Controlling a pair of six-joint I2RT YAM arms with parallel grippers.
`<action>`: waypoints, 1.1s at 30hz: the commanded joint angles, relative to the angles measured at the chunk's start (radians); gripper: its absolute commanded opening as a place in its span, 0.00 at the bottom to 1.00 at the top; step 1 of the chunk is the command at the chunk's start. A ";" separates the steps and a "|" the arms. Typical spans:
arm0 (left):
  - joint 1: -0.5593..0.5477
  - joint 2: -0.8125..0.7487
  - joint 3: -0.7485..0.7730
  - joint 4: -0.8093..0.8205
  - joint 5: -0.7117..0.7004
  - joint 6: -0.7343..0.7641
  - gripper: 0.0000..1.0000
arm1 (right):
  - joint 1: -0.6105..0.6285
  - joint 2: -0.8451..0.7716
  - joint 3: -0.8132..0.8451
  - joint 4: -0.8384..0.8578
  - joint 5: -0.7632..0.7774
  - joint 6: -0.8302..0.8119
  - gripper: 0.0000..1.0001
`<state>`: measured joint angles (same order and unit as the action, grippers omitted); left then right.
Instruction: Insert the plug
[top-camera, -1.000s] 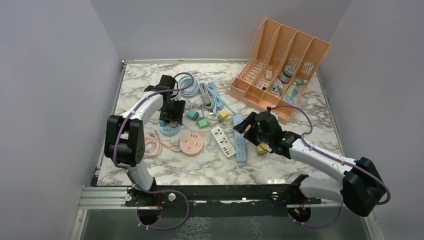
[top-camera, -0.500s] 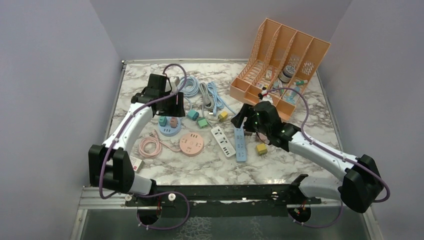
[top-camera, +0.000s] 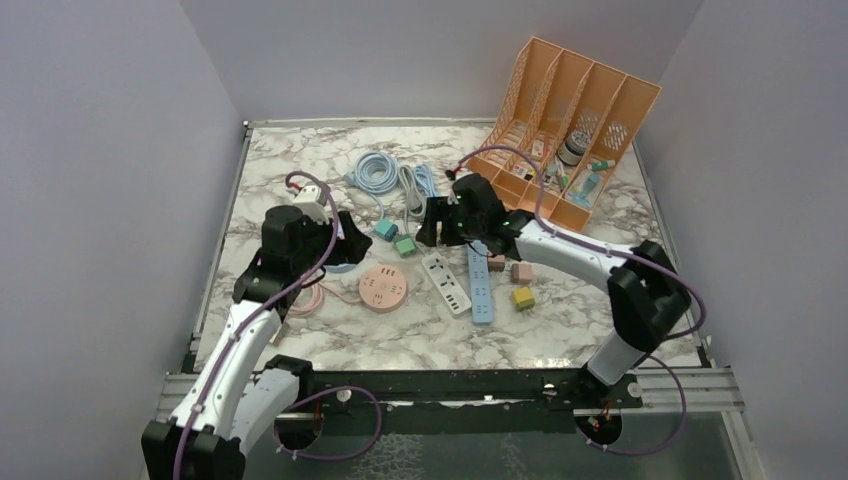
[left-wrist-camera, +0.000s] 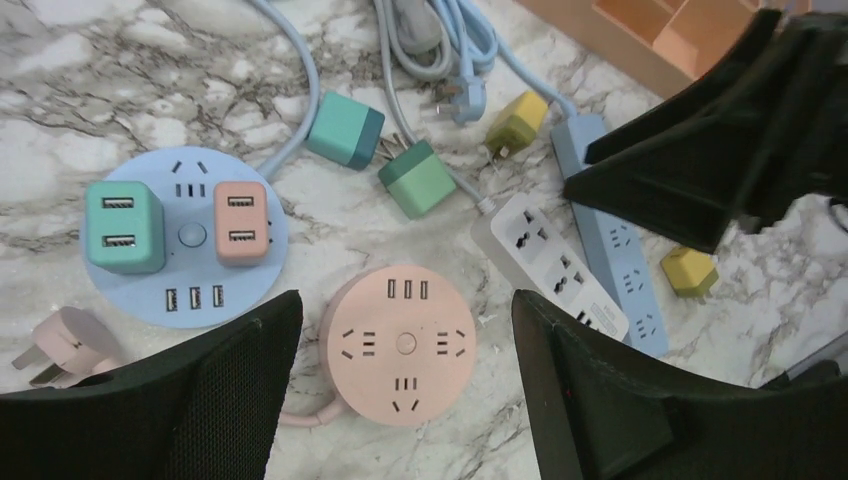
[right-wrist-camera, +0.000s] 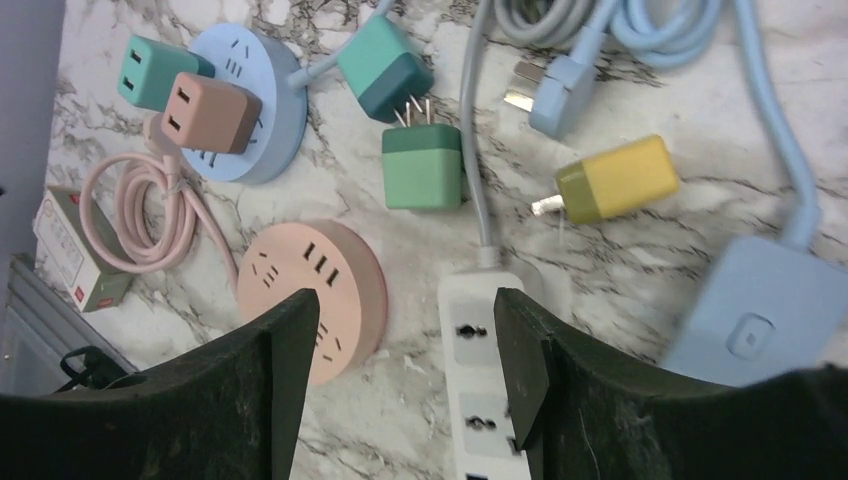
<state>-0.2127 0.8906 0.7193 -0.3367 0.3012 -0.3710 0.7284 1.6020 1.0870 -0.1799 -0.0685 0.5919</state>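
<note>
The left gripper (left-wrist-camera: 402, 300) is spread wide and holds nothing. The pink round socket hub (left-wrist-camera: 400, 345) lies between its fingers, low in the left wrist view. At left, the blue round hub (left-wrist-camera: 195, 297) carries a teal charger cube (left-wrist-camera: 122, 225) and a pink charger cube (left-wrist-camera: 240, 220), both seated. The right gripper (right-wrist-camera: 405, 300) is not as wide, also empty. A white power strip (right-wrist-camera: 475, 400) lies at lower middle of its view, and a loose green plug (right-wrist-camera: 422, 165) lies above.
</note>
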 joint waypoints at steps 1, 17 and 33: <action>-0.004 -0.135 -0.062 0.098 -0.115 -0.058 0.79 | 0.057 0.163 0.157 -0.062 0.054 -0.034 0.66; -0.022 -0.229 -0.058 0.038 -0.289 -0.077 0.79 | 0.150 0.506 0.537 -0.317 0.238 -0.178 0.67; -0.080 -0.261 -0.058 0.012 -0.363 -0.078 0.79 | 0.157 0.634 0.659 -0.366 0.366 -0.193 0.54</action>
<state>-0.2775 0.6495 0.6563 -0.3210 -0.0086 -0.4408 0.8825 2.1971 1.7050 -0.5316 0.2455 0.4217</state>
